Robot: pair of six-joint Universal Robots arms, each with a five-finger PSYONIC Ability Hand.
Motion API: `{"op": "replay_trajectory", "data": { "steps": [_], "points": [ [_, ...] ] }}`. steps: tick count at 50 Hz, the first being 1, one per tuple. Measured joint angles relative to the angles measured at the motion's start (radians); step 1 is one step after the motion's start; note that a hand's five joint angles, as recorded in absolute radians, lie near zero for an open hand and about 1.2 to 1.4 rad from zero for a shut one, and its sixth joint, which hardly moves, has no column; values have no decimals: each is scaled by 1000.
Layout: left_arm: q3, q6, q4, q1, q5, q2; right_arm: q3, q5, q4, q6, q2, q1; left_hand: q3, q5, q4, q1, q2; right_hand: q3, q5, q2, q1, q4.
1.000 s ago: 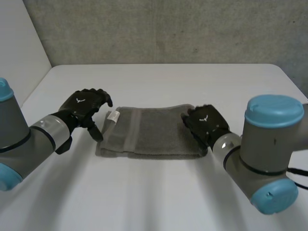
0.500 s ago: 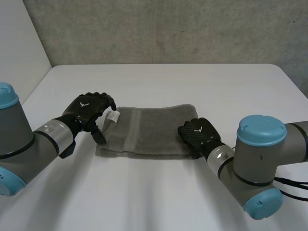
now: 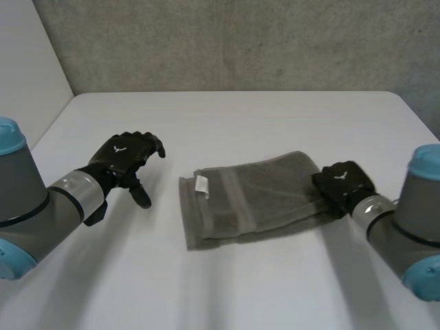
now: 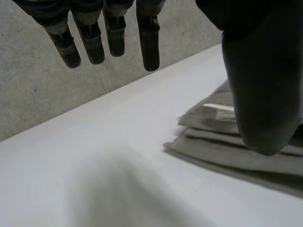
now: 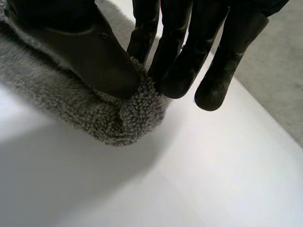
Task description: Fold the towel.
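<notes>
R hand [image 3: 342, 184] pinches folded grey terry towel [image 3: 251, 199] at its 3 o'clock end on white table [image 3: 240, 117]; L hand [image 3: 124, 159], fingers spread, hovers apart at 9 o'clock.

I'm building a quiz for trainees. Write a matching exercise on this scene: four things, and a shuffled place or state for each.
1 left hand
2 right hand
3 towel
4 label

A white, on the towel
B folded, on the table
C open, beside the towel, not touching it
D pinching an end of the towel

Pairs: 1-C; 2-D; 3-B; 4-A
</notes>
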State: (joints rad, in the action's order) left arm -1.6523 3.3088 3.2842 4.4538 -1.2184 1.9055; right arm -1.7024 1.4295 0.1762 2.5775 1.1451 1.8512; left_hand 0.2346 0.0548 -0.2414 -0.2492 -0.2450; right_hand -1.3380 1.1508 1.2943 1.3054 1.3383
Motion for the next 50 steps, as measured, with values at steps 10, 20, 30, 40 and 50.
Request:
{"op": "replay_trajectory", "data": {
  "steps": [10,20,30,40,50],
  "points": [
    [34,-40,-2,-4,-3,-18,101,-14,-128,-42,126,44,0,0,0,0,0,0,0,0,2,0],
    [71,-155,0,-7,-8,-44,177,-15,-140,7,29,428,0,0,0,0,0,-5,0,10,1,0],
    [80,-189,1,-24,-9,-45,166,96,-89,19,-67,557,0,0,0,0,0,1055,-1081,-1032,-1020,-1052],
    [138,-189,1,-122,-23,14,158,158,-63,92,80,355,0,0,0,0,0,1101,-1090,-1055,-1067,-1092],
    [226,-185,1,-281,-94,159,168,105,-82,177,50,220,0,0,0,0,0,1101,-1090,-1055,-1067,-1092]
  ]
}}
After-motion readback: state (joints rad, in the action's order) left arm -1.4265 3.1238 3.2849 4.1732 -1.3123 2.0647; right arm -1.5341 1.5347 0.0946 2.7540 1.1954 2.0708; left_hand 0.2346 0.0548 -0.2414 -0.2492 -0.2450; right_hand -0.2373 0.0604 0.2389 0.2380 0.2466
